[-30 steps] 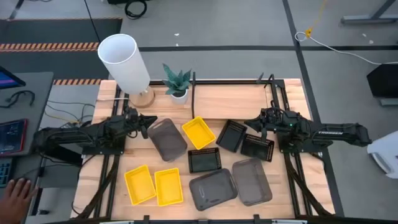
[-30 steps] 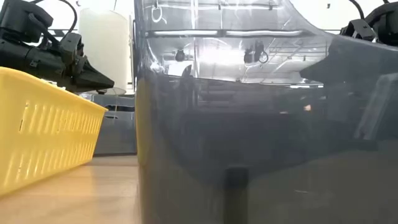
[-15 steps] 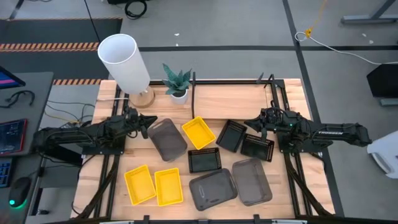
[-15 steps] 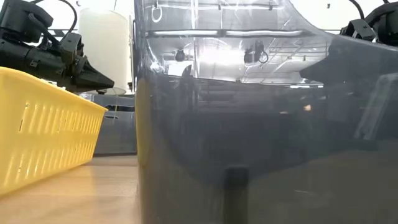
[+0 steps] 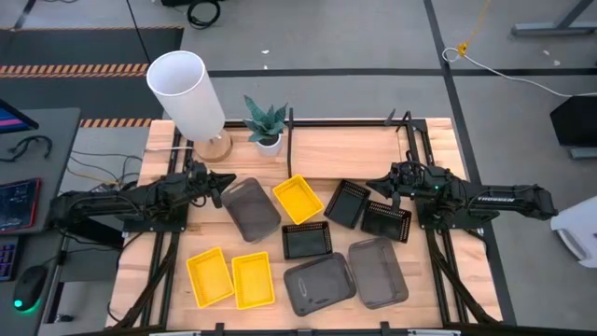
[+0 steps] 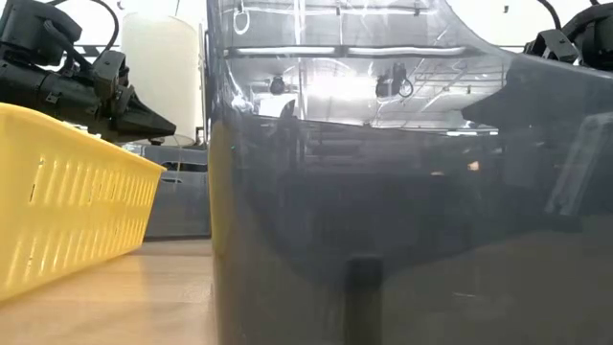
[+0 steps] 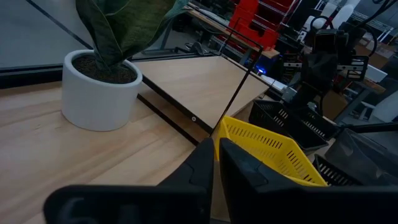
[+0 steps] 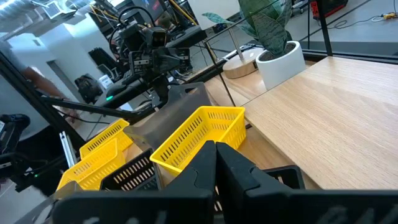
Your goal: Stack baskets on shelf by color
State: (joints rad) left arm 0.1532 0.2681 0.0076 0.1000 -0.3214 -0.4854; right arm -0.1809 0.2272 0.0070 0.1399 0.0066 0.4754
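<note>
The left hand (image 5: 216,184) is closed and empty, beside a grey basket (image 5: 250,208). The right hand (image 5: 384,189) is closed and empty too, near the black baskets (image 5: 347,203).

We see no motion in arms or baskets. Only change: the hand that sat at the near-left edge beside the counter a second ago is gone, uncovering a dark mouse (image 5: 33,277) there.

A tall white cylinder lamp (image 5: 187,93) stands beside a small potted plant (image 5: 267,124) on the tabletop (image 5: 154,168).
</note>
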